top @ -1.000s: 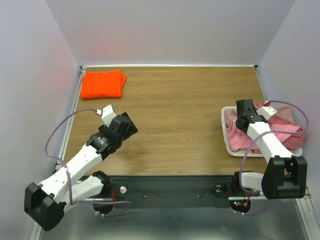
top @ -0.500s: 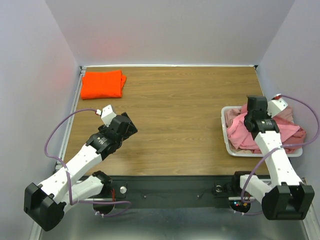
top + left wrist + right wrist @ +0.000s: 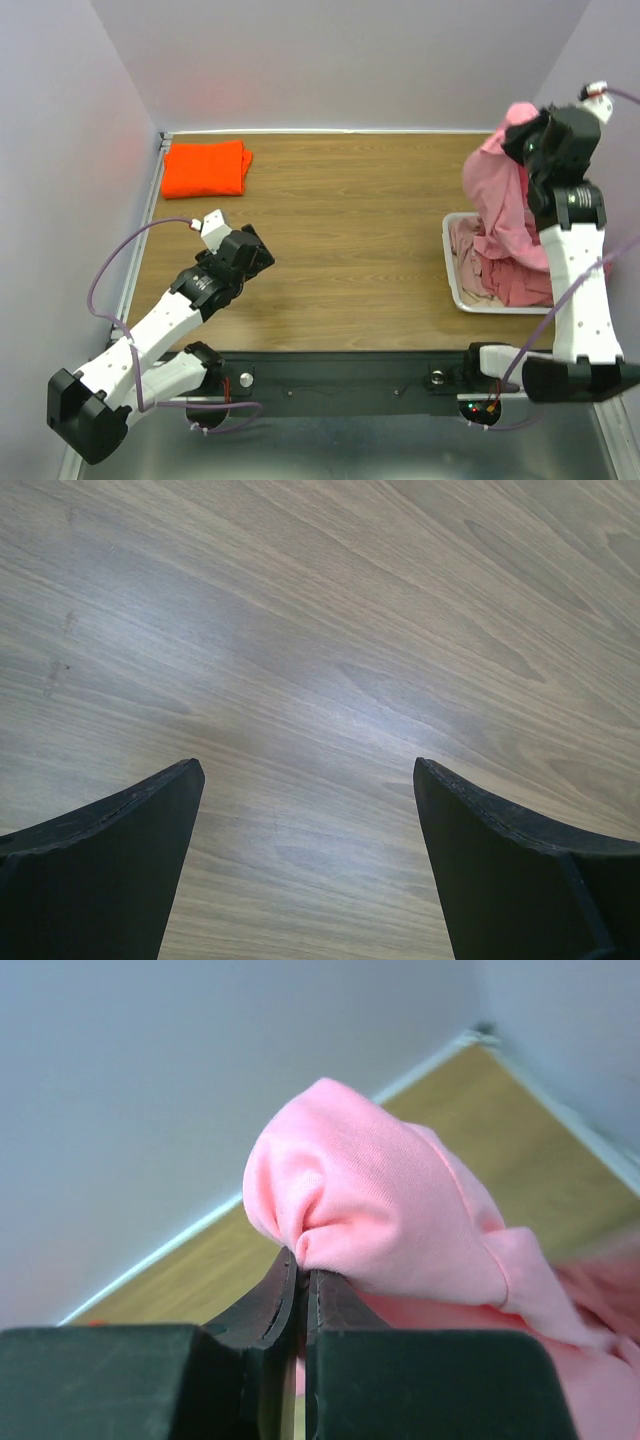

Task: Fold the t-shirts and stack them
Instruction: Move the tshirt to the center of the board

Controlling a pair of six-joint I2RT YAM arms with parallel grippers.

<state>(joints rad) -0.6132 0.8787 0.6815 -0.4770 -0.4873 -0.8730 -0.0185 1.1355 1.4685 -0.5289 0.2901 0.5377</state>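
My right gripper (image 3: 522,128) is raised high above the white tray (image 3: 450,262) and is shut on a light pink t-shirt (image 3: 500,185), which hangs down into the tray. In the right wrist view the cloth (image 3: 380,1210) bunches over the closed fingertips (image 3: 303,1260). More pink and dusty rose shirts (image 3: 500,275) lie crumpled in the tray. A bright orange t-shirt (image 3: 204,167) lies folded at the far left corner. My left gripper (image 3: 262,250) is open and empty well above bare wood (image 3: 310,700) at the left.
The table's wooden top (image 3: 350,220) is walled on the left, back and right. The black base rail (image 3: 340,380) runs along the near edge.
My right gripper has risen from the tray pile and swung to the back right, pulling the light pink shirt up with it. The left arm has not moved.
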